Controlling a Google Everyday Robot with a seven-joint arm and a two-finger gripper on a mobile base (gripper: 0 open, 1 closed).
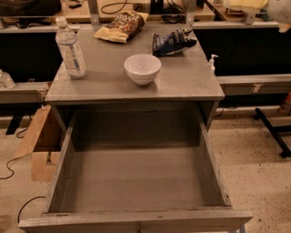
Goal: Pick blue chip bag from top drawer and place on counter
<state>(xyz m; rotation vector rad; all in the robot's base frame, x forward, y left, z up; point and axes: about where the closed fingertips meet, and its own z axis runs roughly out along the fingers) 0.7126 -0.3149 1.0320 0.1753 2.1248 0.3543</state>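
The blue chip bag lies on the counter at its back right, with nothing touching it. The top drawer is pulled wide open below the counter, and its grey floor and walls are bare. My gripper shows only as a yellowish tip with a bit of white arm at the top right edge. It is up and to the right of the bag and well clear of it.
On the counter stand a water bottle at the left, a white bowl in the middle and a tan-and-brown chip bag at the back. A small pump bottle sits by the right edge. Cardboard leans at the left.
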